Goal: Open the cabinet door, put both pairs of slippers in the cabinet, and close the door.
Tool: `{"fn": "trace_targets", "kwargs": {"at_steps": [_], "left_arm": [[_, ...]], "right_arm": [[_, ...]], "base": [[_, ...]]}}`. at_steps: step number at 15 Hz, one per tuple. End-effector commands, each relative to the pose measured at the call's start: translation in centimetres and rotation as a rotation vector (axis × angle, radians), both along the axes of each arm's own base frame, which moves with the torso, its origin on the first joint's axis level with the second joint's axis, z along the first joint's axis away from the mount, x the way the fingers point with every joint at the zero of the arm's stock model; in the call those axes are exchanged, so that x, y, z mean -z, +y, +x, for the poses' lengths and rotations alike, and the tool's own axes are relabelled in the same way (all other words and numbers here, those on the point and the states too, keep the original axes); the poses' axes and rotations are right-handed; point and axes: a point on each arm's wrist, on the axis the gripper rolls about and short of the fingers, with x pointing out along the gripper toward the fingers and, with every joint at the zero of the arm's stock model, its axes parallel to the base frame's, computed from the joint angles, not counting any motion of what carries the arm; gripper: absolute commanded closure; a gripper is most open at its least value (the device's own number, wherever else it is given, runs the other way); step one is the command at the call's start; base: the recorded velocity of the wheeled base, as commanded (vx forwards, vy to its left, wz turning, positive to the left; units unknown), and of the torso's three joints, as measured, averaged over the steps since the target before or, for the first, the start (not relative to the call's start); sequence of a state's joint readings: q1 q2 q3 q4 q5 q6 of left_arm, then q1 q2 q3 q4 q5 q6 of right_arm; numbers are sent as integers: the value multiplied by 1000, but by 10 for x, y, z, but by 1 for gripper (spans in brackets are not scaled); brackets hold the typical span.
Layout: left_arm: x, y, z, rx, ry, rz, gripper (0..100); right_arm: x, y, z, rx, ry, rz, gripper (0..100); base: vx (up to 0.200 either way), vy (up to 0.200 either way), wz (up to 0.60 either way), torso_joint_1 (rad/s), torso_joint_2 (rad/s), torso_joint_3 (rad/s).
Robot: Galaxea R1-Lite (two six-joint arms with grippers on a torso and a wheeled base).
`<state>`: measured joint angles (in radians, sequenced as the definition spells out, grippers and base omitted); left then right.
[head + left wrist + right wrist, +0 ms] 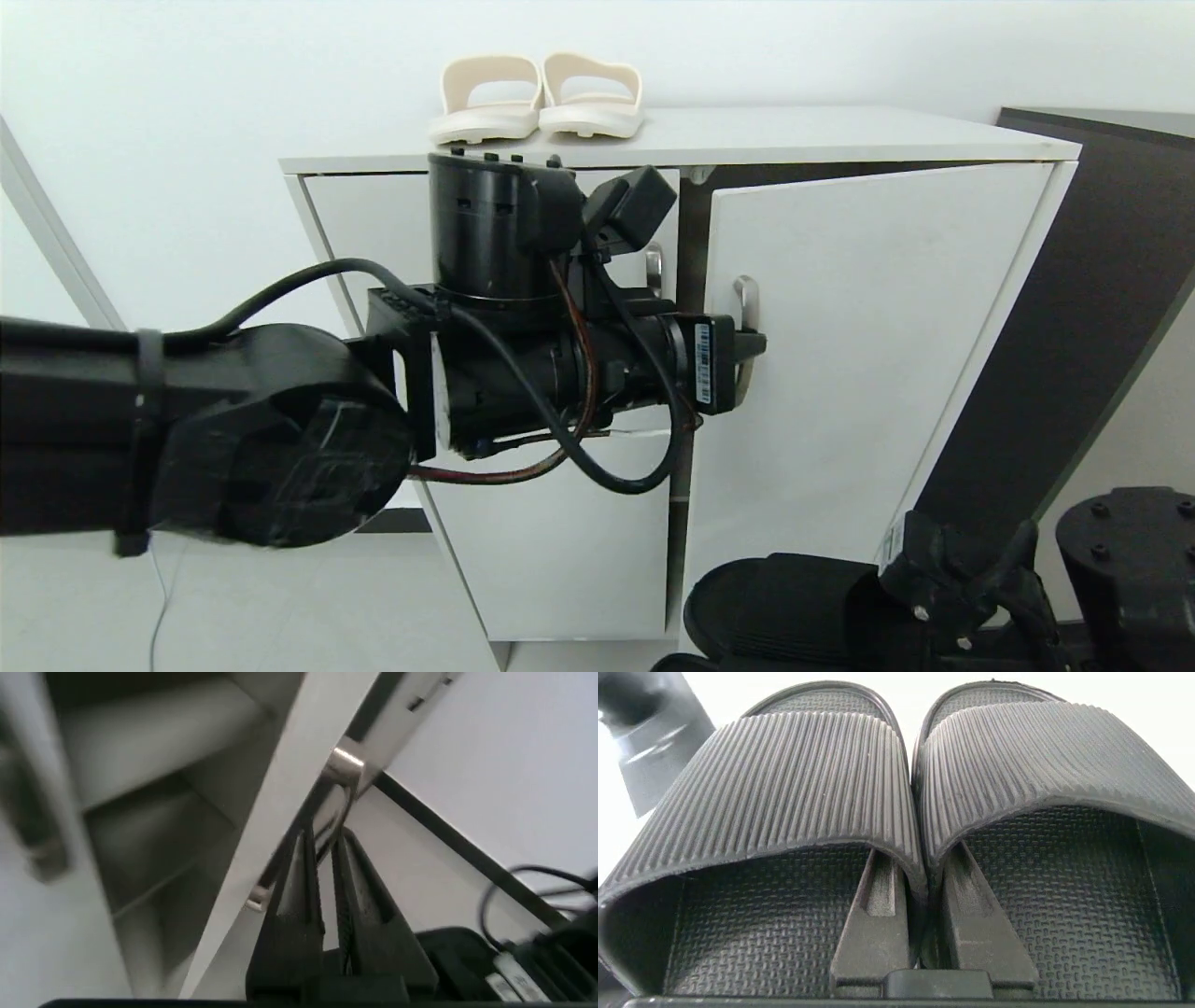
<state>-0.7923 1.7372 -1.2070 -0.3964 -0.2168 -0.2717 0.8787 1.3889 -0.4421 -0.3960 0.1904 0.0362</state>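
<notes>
Cabinet door [868, 355] is held ajar by its handle [745, 308], and both pairs of slippers are kept outside the cabinet [560, 523].
From the head view the right-hand door is seen standing slightly out from the frame, with the left gripper [752, 345] at the metal handle. The beige slippers [539, 96] are set side by side on the cabinet top, and the black slippers [775, 597] are held low in front of the door by the right gripper [917, 873]. In the left wrist view the jaws are shown closed on the handle, and shelves [140, 812] are made out inside through the gap. In the right wrist view one finger is seen inside each black slipper, with the adjoining inner walls pinched between them.
</notes>
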Motion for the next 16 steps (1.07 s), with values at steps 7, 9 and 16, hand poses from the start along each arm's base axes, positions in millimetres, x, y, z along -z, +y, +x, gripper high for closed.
{"fn": "trace_targets", "kwargs": {"at_steps": [7,9,16], "left_arm": [[-9,30,-31,11,5,-26,100],[-6,31,-20,8,53,-55,100],[23,-5,24,34,42,-113,100]], "right_arm": [[8,-9,-11,-65,-49,-50,100],[9,-9,-11,-68,-51,-55,100],[13,-9,-12,-78,-51,-73,100]], "base": [[0,0,0,0,0,0],[0,0,0,0,0,0],[0,0,0,0,0,0]]}}
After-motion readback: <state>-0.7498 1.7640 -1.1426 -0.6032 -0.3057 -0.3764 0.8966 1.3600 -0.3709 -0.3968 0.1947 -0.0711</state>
